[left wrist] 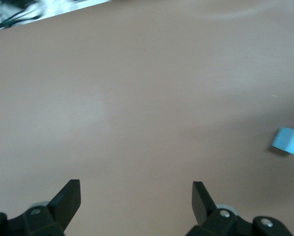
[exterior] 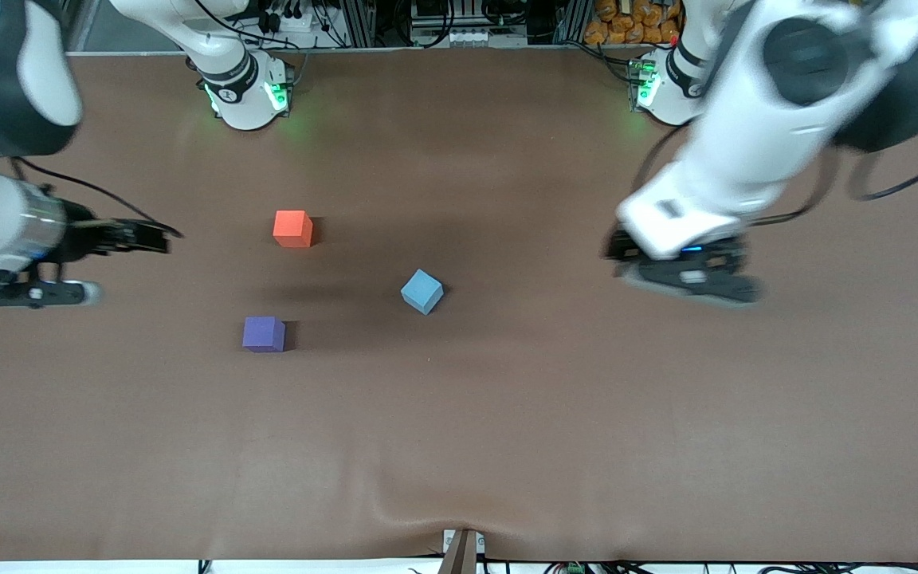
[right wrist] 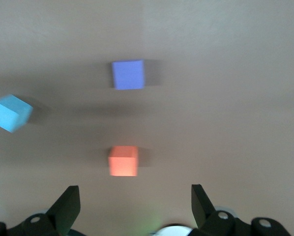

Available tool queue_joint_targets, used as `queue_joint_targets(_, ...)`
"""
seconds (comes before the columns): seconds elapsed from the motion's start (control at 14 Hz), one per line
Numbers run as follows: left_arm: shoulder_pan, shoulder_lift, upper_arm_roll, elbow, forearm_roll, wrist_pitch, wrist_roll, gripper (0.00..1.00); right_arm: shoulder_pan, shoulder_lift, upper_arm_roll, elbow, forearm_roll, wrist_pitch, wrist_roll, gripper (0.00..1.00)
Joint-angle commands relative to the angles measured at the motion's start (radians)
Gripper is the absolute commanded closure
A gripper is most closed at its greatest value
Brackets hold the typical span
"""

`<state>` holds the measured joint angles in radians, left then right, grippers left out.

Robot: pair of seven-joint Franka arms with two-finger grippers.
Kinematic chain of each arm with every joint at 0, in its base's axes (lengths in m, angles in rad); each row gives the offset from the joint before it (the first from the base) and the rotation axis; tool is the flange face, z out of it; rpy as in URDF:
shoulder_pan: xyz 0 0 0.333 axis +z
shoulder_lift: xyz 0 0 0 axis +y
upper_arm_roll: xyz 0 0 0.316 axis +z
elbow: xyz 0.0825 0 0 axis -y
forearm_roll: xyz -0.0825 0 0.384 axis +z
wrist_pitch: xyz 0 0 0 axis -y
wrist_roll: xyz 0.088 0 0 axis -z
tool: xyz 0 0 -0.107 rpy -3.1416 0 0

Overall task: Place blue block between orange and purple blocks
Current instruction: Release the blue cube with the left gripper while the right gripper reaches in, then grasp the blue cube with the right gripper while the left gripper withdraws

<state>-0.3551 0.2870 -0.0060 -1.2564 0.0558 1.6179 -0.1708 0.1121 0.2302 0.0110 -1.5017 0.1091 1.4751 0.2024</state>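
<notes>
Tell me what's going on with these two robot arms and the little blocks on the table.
Nothing is held yet. Three cubes sit apart on the brown table: the orange block, the purple block nearer the front camera, and the blue block off toward the left arm's end, not between them. The left gripper hangs open over bare table beside the blue block. The right gripper is moving, open, at its own end of the table.

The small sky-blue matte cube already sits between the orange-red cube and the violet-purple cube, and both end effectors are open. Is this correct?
Not quite. The small sky-blue matte cube is not between the orange-red matte cube and the violet-purple matte cube; it sits apart, toward the left arm's end of the table, as the front view shows. The left end effector and right end effector are open.
</notes>
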Motion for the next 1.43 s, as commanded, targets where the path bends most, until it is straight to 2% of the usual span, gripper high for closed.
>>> queue_joint_targets(0.0, 0.122, -0.084, -0.017, -0.047, 0.004, -0.070, -0.010, 0.00, 0.067, 0.052, -0.003, -0.027, 0.059, 0.074, 0.194, 0.00)
queue_joint_targets(0.14, 0.184, -0.120, -0.017, -0.048, -0.001, -0.110, -0.042, 0.00, 0.145, 0.052, 0.001, -0.112, 0.081, 0.193, 0.314, 0.00)
queue_joint_targets(0.36, 0.249, -0.182, -0.017, -0.067, -0.028, -0.179, -0.107, 0.00, 0.274, 0.073, 0.015, -0.239, 0.081, 0.443, 0.496, 0.00)
queue_joint_targets(0.64, 0.290, -0.294, -0.015, -0.194, -0.024, -0.175, -0.131, 0.00, 0.415, 0.217, 0.015, -0.241, 0.081, 0.631, 0.701, 0.00)
queue_joint_targets(0.79, 0.298, -0.357, -0.017, -0.286, -0.022, -0.144, -0.128, 0.00, 0.452, 0.280, 0.015, -0.239, 0.081, 0.738, 0.777, 0.00)
queue_joint_targets(0.86, 0.298, -0.365, -0.017, -0.299, -0.020, -0.139, -0.124, 0.00, 0.468, 0.305, 0.015, -0.238, 0.081, 0.787, 0.810, 0.00)
queue_joint_targets(1.0, 0.298, -0.353, -0.017, -0.288, -0.019, -0.141, -0.108, 0.00, 0.480, 0.339, 0.015, -0.236, 0.083, 0.841, 0.819, 0.00)
queue_joint_targets(1.29, 0.300, -0.351, -0.015, -0.305, -0.014, -0.142, -0.107, 0.00, 0.480, 0.383, 0.020, -0.203, 0.086, 0.844, 0.880, 0.00)
queue_joint_targets(1.36, 0.300, -0.353, -0.015, -0.307, -0.014, -0.142, -0.107, 0.00, 0.477, 0.391, 0.041, -0.196, 0.086, 0.844, 0.897, 0.00)
